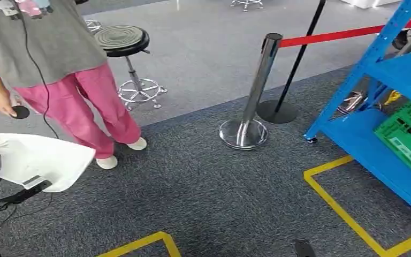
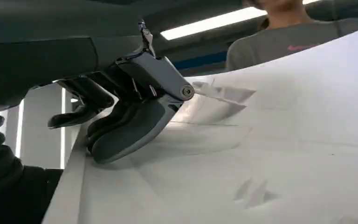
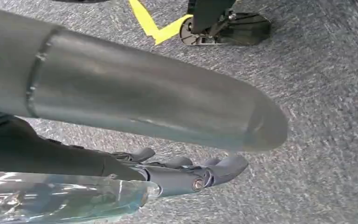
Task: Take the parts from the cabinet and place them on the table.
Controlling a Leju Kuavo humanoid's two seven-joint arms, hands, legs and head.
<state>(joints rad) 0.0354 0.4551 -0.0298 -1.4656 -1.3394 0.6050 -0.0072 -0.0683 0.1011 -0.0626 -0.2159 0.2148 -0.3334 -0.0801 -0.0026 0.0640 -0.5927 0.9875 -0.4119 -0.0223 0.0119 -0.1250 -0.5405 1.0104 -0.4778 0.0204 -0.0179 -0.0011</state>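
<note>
grey carpet with yellow tape lines runs under you. your left robot hand grips the edge of a white moulded part at lower left. your right robot hand hangs over the floor, fingers loosely apart, holding a clear plastic object. beyond stand a person, a stanchion and the blue cabinet with a green crate.

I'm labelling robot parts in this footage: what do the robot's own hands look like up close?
The left hand has a thick matte grey thumb with a round metal pivot screw at its base and darker, nearly black fingers. The right hand is built alike: dark grey rounded fingers and a small silver screw at the joint, under a smooth grey cover.
</note>
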